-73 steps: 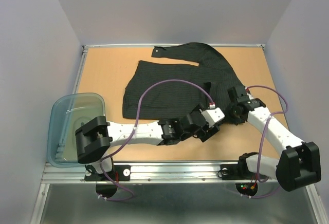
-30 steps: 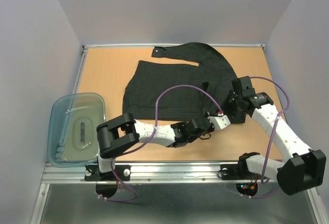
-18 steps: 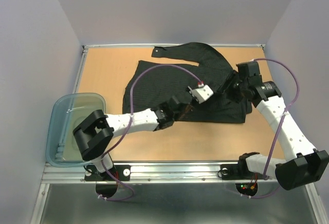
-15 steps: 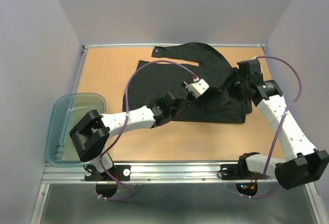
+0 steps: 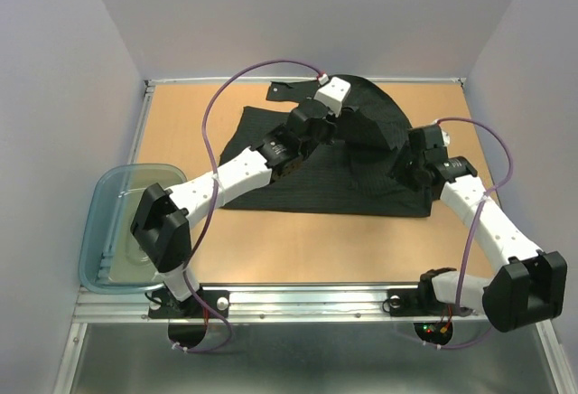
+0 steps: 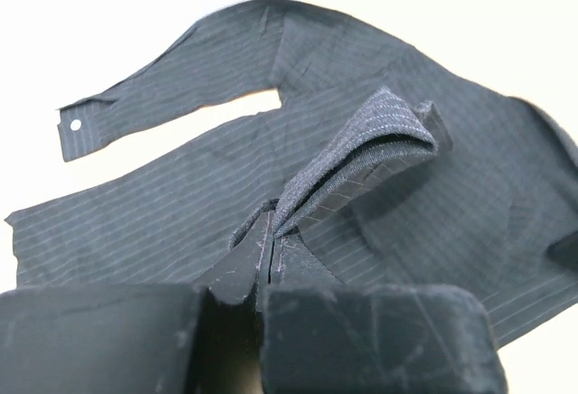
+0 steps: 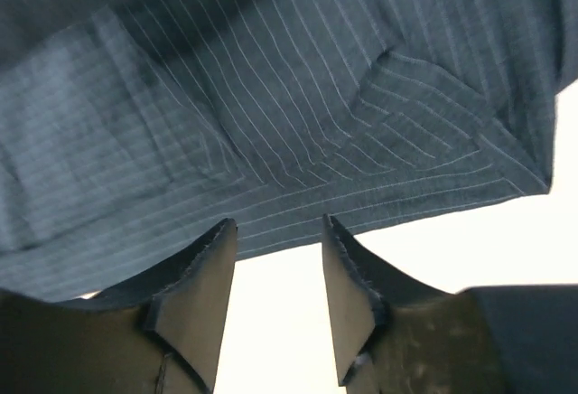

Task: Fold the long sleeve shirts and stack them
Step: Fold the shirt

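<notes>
You are mid-fold on the black pinstriped long-sleeve shirt (image 5: 312,182), which is lying on the tan wooden table (image 5: 181,123). Your left gripper (image 6: 273,240) is pinching a raised fold; your right gripper (image 7: 277,227) is hovering spread and empty at the near edge. Next you are likely laying that fold flat.

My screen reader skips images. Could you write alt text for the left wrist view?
The left gripper, shut, pinches a raised fold of the black pinstriped shirt. The rest lies spread on a pale table, one cuffed sleeve reaching left.
</notes>
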`<action>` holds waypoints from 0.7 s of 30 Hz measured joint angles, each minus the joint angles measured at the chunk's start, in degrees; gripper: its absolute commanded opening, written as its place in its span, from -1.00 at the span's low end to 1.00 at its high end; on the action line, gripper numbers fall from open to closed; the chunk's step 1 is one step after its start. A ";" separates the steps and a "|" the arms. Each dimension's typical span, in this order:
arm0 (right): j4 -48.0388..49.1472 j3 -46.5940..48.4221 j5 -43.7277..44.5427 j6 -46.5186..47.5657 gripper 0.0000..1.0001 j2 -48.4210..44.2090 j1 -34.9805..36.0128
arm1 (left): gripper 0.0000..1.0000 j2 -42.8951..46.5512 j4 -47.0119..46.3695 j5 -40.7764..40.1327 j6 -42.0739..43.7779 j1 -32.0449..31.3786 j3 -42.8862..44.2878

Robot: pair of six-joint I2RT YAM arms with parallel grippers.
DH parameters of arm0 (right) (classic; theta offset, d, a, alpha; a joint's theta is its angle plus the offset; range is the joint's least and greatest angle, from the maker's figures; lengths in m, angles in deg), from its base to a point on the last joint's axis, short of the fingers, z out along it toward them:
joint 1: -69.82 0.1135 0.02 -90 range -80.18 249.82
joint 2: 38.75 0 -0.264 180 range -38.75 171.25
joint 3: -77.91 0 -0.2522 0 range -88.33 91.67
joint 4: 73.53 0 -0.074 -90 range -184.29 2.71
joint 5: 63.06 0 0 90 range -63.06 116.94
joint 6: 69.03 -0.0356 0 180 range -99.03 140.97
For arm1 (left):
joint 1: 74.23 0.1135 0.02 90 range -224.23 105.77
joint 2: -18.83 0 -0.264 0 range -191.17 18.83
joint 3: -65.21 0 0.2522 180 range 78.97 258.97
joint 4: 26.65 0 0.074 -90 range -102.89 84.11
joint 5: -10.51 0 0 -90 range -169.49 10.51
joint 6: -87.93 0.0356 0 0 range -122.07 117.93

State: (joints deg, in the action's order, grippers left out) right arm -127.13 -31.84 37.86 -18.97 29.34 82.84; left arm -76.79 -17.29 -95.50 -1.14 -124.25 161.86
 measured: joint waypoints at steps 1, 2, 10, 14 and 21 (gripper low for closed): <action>1.62 -1.68 -0.68 0.11 -0.17 0.04 0.00 | -1.00 -0.48 0.39 0.15 -0.39 0.00 0.98; 3.19 -3.10 -1.22 0.13 -0.17 0.04 0.00 | -1.00 -1.01 1.14 0.35 -0.61 0.02 2.27; 16.72 -10.80 -8.02 -1.16 -0.30 5.03 -1.79 | -1.00 -2.78 2.34 2.43 1.49 0.20 6.54; 26.10 -15.10 -12.07 -3.04 -0.36 9.33 -3.78 | -1.00 -1.70 1.66 4.28 4.96 0.72 4.70; 39.56 -20.22 -17.03 -6.08 -0.42 15.96 -8.44 | -1.00 4.37 -0.94 8.74 11.87 3.06 -1.03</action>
State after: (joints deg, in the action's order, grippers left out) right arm -87.57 -52.05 20.83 -25.05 45.30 74.40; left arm -72.41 -18.23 -86.76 10.73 -121.19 160.84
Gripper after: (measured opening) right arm 0.299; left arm 0.033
